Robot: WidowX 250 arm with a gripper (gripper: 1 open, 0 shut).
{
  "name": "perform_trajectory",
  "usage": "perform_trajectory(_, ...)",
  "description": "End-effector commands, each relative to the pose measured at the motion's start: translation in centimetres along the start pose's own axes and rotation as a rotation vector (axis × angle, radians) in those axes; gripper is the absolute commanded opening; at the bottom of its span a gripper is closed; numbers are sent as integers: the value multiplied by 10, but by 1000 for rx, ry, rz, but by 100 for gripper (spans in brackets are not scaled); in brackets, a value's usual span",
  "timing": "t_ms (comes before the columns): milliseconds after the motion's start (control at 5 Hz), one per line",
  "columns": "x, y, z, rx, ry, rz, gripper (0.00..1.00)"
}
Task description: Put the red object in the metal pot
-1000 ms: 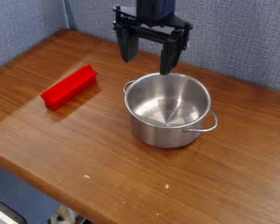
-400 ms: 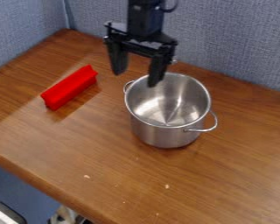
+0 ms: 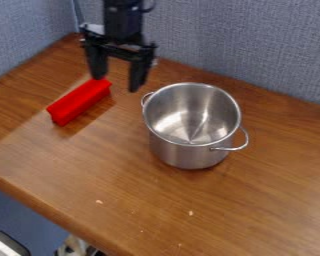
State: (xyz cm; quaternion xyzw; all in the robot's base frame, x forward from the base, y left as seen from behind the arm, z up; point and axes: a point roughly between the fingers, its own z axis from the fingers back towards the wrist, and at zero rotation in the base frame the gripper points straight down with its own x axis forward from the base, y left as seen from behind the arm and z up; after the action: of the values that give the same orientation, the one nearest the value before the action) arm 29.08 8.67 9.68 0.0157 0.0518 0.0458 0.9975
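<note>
One red object is what I am after; it lies flat on the bench out at about nine o'clock from the metal pot, well apart from it, its long axis running from seven toward one o'clock; nothing leans on it or covers it, so its upper face is free to be taken from above. It is a plain block, bright red, long and narrow, with flat faces and square edges; I judge those parallel long sides will give my fingers a sure, even seat if I close across the short width.

My fingers hang just beyond the block's far end, at about one o'clock from it, pointing straight down and spread wide with nothing between them; wide because the block must pass between them before I close; I cannot tell that they touch anything.

The pot stands upright and empty, mouth open to the ceiling, ready to receive; it is polished steel, round, straight-walled, with a rolled rim and a small loop handle showing at four o'clock; the block looks about as long as the mouth is wide, so I expect to tip it in endways or aslant.

The bench is brown wood, grained and faintly glossy; a blue-grey wall closes it off at twelve o'clock.
</note>
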Motion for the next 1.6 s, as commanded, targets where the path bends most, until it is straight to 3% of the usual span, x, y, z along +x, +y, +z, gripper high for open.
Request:
perform_trajectory(0, 2, 22, 3, 33, -54, 14, 100)
perform_trajectory(200, 4, 41, -4, 45, -68, 31, 100)
perform_trajectory(400, 0, 56, -12, 37, -94, 50, 100)
perform_trajectory(600, 0, 64, -19, 37, -143, 41, 100)
perform_trajectory(800, 8, 67, -27, 35, -181, 32, 100)
perform_trajectory(1200, 18, 65, -38, 29, -181, 24, 100)
perform_trajectory(1400, 14, 61, -21, 18, -214, 13, 100)
